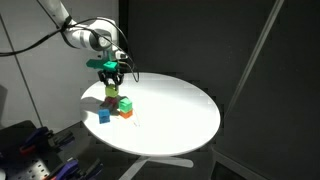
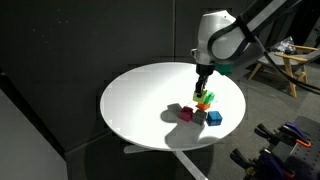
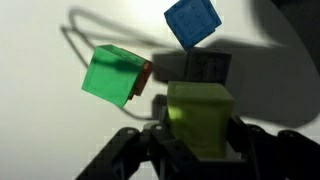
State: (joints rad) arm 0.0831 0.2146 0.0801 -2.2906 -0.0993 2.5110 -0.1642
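Note:
My gripper [image 3: 200, 140] is shut on a yellow-green block [image 3: 203, 112] and holds it above the round white table [image 1: 180, 105]. In both exterior views the gripper [image 1: 112, 80] [image 2: 203, 85] hangs over a small cluster of blocks. Below it in the wrist view, a green block [image 3: 113, 75] sits on an orange block [image 3: 148, 72], a dark grey block [image 3: 208, 67] lies in shadow right behind the held block, and a blue block [image 3: 192, 22] lies farther off. An exterior view shows the green block [image 1: 125, 103], blue block [image 1: 104, 116] and purple block [image 1: 110, 103].
The table edge [image 2: 150, 140] runs close to the cluster. Black curtains [image 1: 250, 40] stand behind the table. Dark equipment [image 1: 30, 150] sits on the floor beside it, and a wooden frame [image 2: 290, 65] stands off to the side.

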